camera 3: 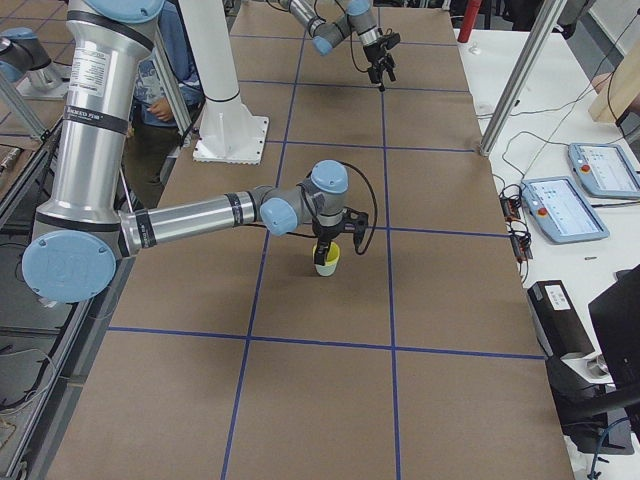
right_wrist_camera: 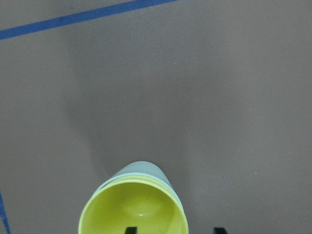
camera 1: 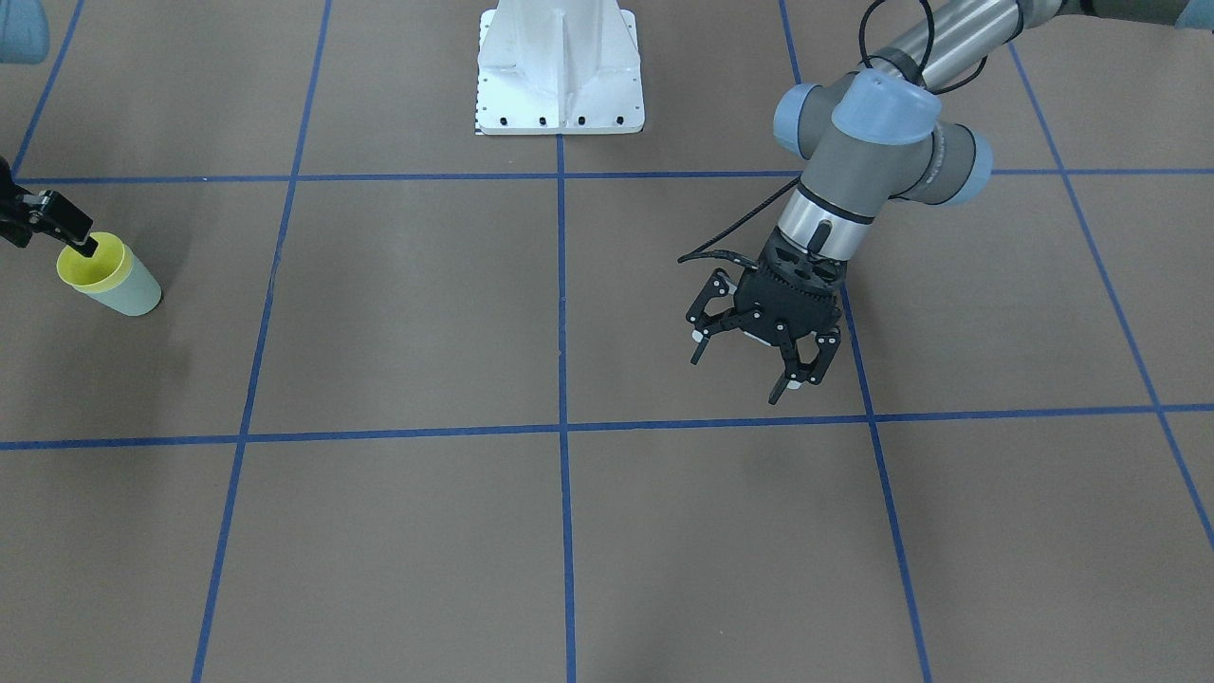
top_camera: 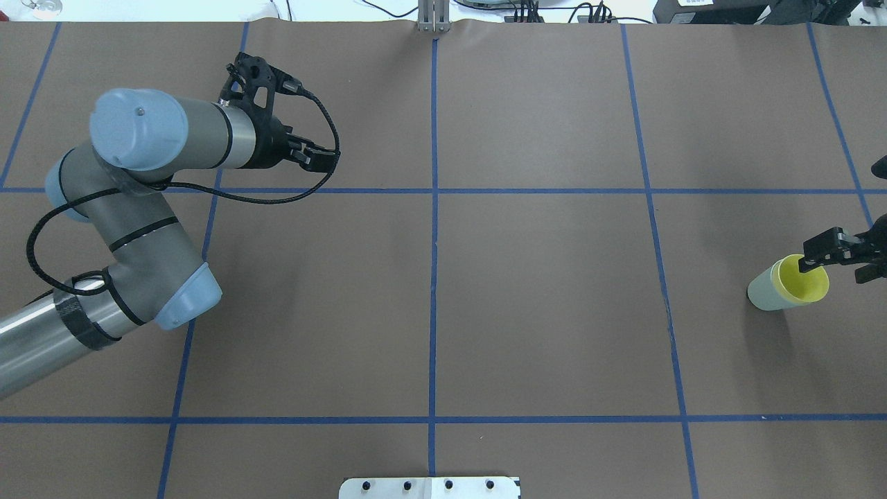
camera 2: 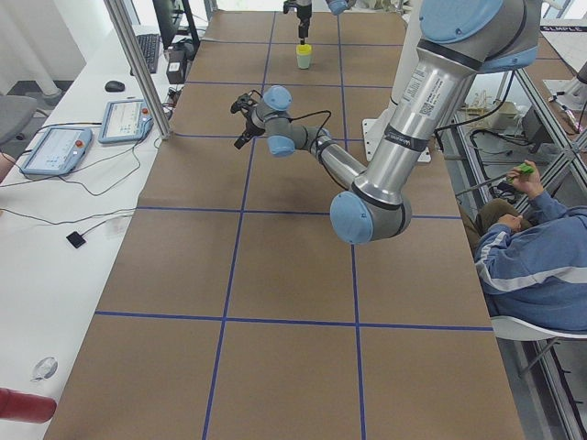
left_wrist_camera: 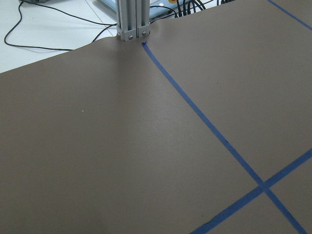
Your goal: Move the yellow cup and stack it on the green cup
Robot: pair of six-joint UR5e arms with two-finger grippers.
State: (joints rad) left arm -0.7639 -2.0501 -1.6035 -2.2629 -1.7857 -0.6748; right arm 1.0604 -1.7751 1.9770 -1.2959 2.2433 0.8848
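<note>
You'll find the yellow cup (top_camera: 798, 283) already seated inside the green cup (top_camera: 761, 295). Only its bright rim and inside show above the pale mint wall, and the pair stands upright on the brown tabletop (top_camera: 540, 298). The stack is far out on the robot's right side, in the middle row of the blue tape grid and close to that edge of the overhead view. Your right claw (top_camera: 836, 270) sits over the rim with its jaws apart, one fingertip (right_wrist_camera: 129, 229) dipped inside the yellow cup and the other outside the wall. In the right wrist view a clear gap separates the outer fingertip from the cup's side, so the claw straddles the rim rather than pinching it. You cannot tell from these views whether the inner fingertip touches the cup's inside. Your left claw (camera 1: 738, 378) is well away on the other half of the tabletop. It hangs above the surface with its jaws spread wide and nothing between them, and its wrist camera shows only brown paper, blue tape lines and an aluminium post (left_wrist_camera: 131, 19) at the table's edge.
</note>
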